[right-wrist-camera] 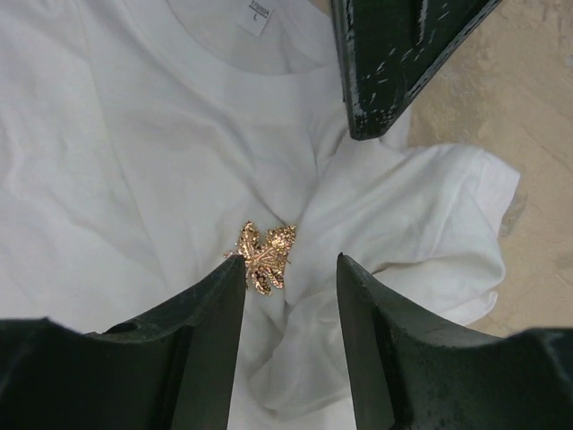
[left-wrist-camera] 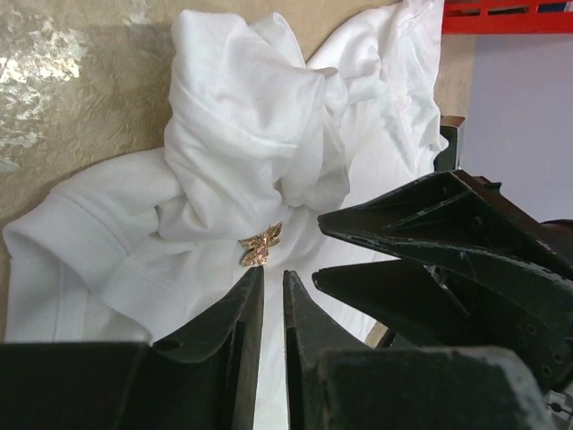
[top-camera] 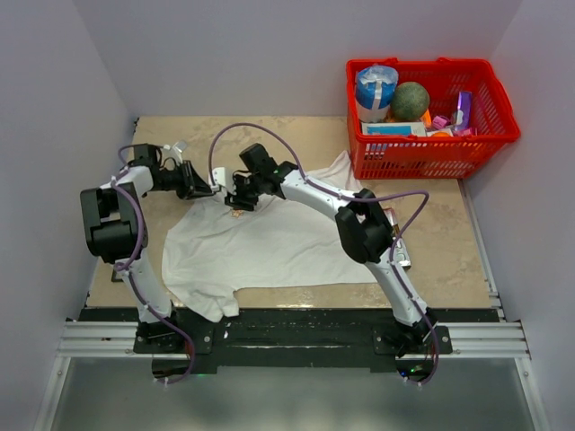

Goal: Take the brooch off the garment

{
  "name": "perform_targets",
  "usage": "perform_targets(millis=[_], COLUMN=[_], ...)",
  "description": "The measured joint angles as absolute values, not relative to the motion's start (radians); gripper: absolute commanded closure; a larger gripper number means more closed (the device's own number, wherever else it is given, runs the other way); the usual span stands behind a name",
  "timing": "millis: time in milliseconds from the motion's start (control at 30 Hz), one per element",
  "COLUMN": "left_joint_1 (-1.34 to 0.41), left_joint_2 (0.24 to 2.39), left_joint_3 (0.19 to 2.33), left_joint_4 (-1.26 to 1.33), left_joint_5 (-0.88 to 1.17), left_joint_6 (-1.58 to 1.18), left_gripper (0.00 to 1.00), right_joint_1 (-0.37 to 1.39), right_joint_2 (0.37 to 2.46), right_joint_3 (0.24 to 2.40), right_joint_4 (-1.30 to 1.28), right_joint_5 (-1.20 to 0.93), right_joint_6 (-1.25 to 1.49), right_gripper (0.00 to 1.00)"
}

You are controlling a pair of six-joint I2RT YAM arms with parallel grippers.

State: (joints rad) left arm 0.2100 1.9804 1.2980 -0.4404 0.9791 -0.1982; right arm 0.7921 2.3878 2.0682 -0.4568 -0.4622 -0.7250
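Two grippers work over the far-left part of the garment [top-camera: 269, 247], a white shirt lying wrinkled on the bench [top-camera: 449, 242].

Item 1, brooch [right-wrist-camera: 266, 254]: small, gold-coloured, with a ragged outline. It sits on the garment's chest panel, below the collar [right-wrist-camera: 224, 67] and the size label [right-wrist-camera: 254, 15]. It is on the cloth, beside a bunched fold of the garment.

Item 2, right gripper [right-wrist-camera: 289, 260]: its fingers are spread apart and point down at the garment. In the right wrist view the brooch lies in the gap between the two fingertips, closest to the fingertip on the left of that view. The pictures do not settle whether it touches that tip. Nothing is clamped.

Item 3, left gripper [left-wrist-camera: 273, 273]: its fingers are drawn almost together, with only a narrow slit between them. The tips stand just short of the brooch, over the garment's chest panel. Whether any cloth is caught in the slit cannot be told. In the right wrist view one dark finger [right-wrist-camera: 394, 63] of this gripper reaches down to the garment's fold beside the collar.

Item 4, surroundings: a red basket [top-camera: 490, 108] holding assorted goods stands beyond the garment's far-right sleeve, right up against the cloth.
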Motion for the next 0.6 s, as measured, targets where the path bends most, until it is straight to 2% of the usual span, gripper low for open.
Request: perform_targets(millis=[333, 600], left_joint_1=[0.210, 0.210], left_joint_2=[1.929, 1.913], left_joint_3=[1.298, 1.298], left_joint_4=[-0.451, -0.459], left_joint_5=[0.959, 0.960], left_joint_6=[-0.188, -0.174], left_gripper=[0.82, 0.82], right_joint_1=[0.782, 0.786], right_joint_2=[2.386, 2.386], right_joint_3=[2.019, 2.017], right_joint_4=[-0.427, -0.397], right_joint_5=[-0.493, -0.512], right_joint_6=[-0.941, -0.965], right_gripper=[0.57, 0.60])
